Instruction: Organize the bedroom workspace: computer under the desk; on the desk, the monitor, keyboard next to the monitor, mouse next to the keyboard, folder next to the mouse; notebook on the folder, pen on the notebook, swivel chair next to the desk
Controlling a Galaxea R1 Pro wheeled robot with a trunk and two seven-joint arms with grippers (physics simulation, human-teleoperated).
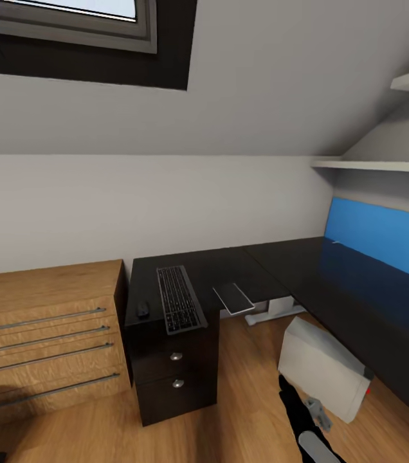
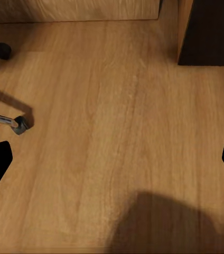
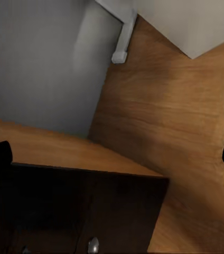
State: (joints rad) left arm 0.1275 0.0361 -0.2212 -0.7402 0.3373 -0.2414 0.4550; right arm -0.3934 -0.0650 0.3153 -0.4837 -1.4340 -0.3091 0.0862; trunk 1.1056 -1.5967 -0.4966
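Bedroom corner under a sloped ceiling, plank floor (image 1: 243, 386); L-shaped black bench (image 1: 294, 270) with blue back panel (image 1: 384, 238), wooden drawer chest (image 1: 44, 334) beside it. Keyboard (image 1: 179, 299) lies on the bench's near end above the black drawer unit (image 1: 175, 373), long axis running away from the robot; mouse (image 1: 143, 310) sits just beside it toward the chest. A small flat dark-and-pale item, probably the notebook (image 1: 233, 298), overhangs the bench's inner edge. Computer (image 1: 323, 368) stands tilted on the floor, partly out from under the bench. Right arm (image 1: 307, 424) reaches toward the computer and is judged nearer to it; keyboard and mouse lie ahead and leftward. Left tool (image 2: 112, 159): fingertips at opposite frame edges, spread wide over bare floor, a chrome chair leg with caster (image 2: 17, 124) nearby. Right tool (image 3: 112, 159): likewise wide, empty, looking past the drawer unit toward a white bench foot (image 3: 123, 32), also visible in the head view.
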